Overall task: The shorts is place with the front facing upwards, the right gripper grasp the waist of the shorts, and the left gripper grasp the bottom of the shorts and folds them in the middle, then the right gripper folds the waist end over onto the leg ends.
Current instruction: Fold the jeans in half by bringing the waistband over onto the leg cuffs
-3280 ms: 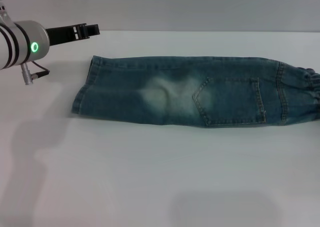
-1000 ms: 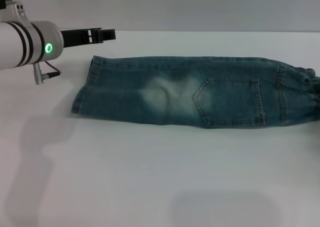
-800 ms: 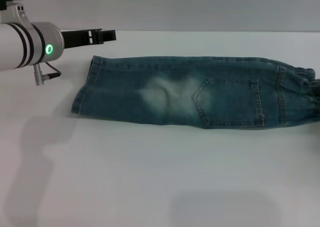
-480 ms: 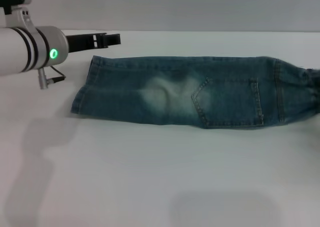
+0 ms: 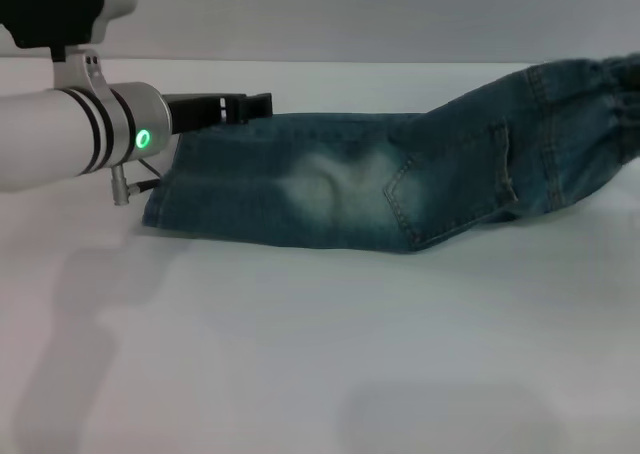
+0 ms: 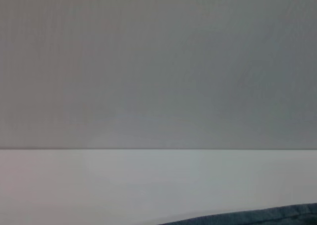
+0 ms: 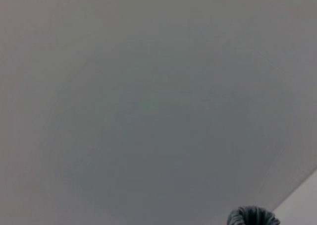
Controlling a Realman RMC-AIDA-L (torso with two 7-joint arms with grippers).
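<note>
I see the gathered waist end [image 5: 610, 84] of the blue denim shorts [image 5: 340, 179] now lifted; second fold begins. Black left gripper [image 5: 255, 105] nears the hems; claw states unclear.

faded blue denim shorts [image 5: 340, 179] lie lengthwise, the waist end [image 5: 600, 104] lifted off the surface

Shorts [image 5: 350, 179] across the table [image 5: 320, 354], waist end [image 5: 590, 104] raised rightward, left claw [image 5: 255, 105] at the leg ends [image 5: 165, 189].
</note>
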